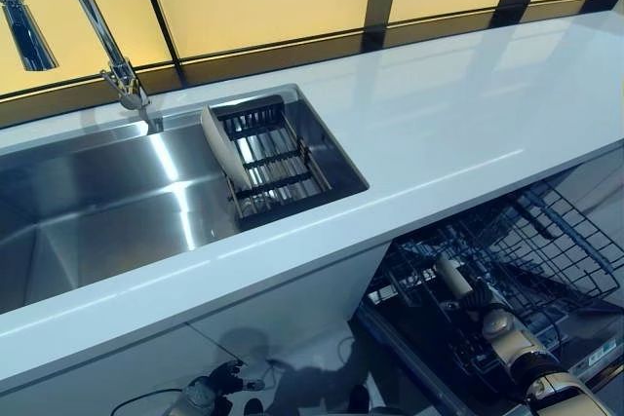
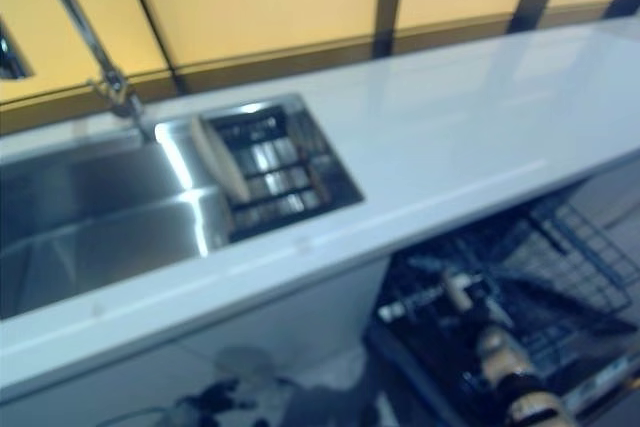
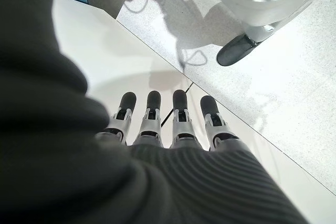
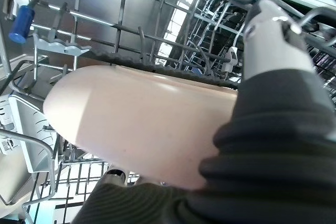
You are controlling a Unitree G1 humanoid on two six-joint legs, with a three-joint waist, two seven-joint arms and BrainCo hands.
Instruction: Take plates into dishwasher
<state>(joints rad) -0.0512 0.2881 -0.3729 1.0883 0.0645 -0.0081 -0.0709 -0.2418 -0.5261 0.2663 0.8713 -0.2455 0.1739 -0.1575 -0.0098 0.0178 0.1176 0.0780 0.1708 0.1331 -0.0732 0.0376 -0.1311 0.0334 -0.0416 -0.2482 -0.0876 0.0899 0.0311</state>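
Observation:
A cream plate (image 4: 136,119) rests against my open right hand (image 4: 270,45), with the thumb over its rim and the fingers spread under it. The hand is low inside the open dishwasher's lower wire rack (image 1: 546,250), and in the eye view only the plate's edge (image 1: 450,276) shows ahead of the right hand (image 1: 480,299). A second cream plate (image 1: 222,148) stands on edge in the black drying rack (image 1: 278,158) at the sink's right end. My left hand (image 3: 178,114) hangs low by the white cabinet front, fingers straight and empty.
The steel sink (image 1: 97,211) with its tall tap (image 1: 122,75) takes up the counter's left side. The white counter (image 1: 468,114) runs to the right above the dishwasher. Wire tines and a blue clip (image 4: 21,24) surround the plate at my right hand.

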